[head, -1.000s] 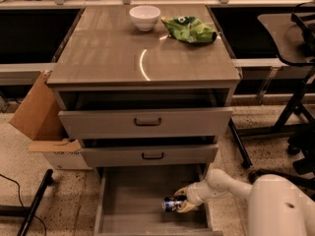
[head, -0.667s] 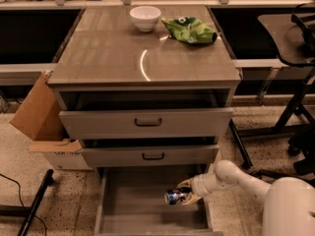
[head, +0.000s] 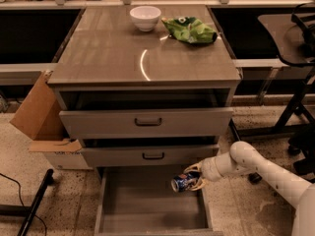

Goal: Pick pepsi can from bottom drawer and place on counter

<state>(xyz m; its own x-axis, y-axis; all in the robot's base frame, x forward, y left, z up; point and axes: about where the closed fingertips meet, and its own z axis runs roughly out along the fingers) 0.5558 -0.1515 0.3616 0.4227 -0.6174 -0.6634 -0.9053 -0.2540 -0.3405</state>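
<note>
In the last 1 second the gripper (head: 193, 179) has raised the can (head: 181, 182) off the floor of the bottom drawer (head: 147, 208). The can now hangs tilted above that drawer's right rear corner, with the fingers clenched around it. By my reading the pick is done and the lift has begun. What's left is to swing out past the 2 drawers above the bottom drawer (both jut forward) and climb to the counter (head: 123, 58), well above it.
</note>
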